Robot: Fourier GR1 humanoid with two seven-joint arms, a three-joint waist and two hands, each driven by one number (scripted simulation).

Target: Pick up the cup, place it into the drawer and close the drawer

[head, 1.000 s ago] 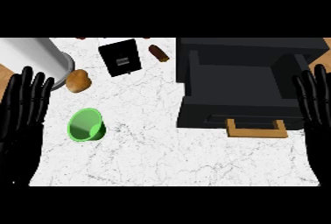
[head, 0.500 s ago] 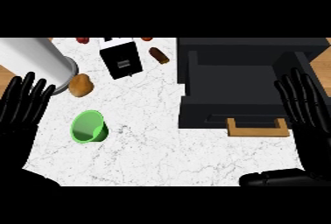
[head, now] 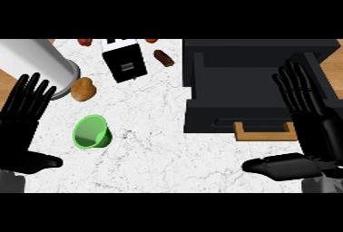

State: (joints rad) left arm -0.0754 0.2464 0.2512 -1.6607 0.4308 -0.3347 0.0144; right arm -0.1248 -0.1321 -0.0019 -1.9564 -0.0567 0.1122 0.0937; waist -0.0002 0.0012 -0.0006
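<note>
Nearest you, both hands hover above the white marble counter (head: 161,149). Take the green cup (head: 90,132) as your landmark. Your left hand (head: 20,131) is just to the left of the cup, not touching it, palm flat, fingers straight and spread, thumb stretched toward the cup's near side. It holds nothing. Your right hand (head: 315,131) is well to the right of the cup, across a bare stretch of marble, also flat with fingers straight and apart, thumb pointing back toward the cup. It grips nothing either.

The cup itself rests on the counter, upright, so you see into its mouth, outside the drawer. Well to the cup's right stands the black drawer unit (head: 258,86), its drawer pulled open, the wooden handle (head: 265,132) on the near face, about level with the cup.

Just beyond the cup, up and slightly left, lies a brown potato-like item (head: 83,89), touching or nearly touching a large grey cylinder (head: 36,63) farther left. Beyond the cup and to its right, a black box (head: 124,65) sits tilted, with a dark brown item (head: 164,57) farther right.
</note>
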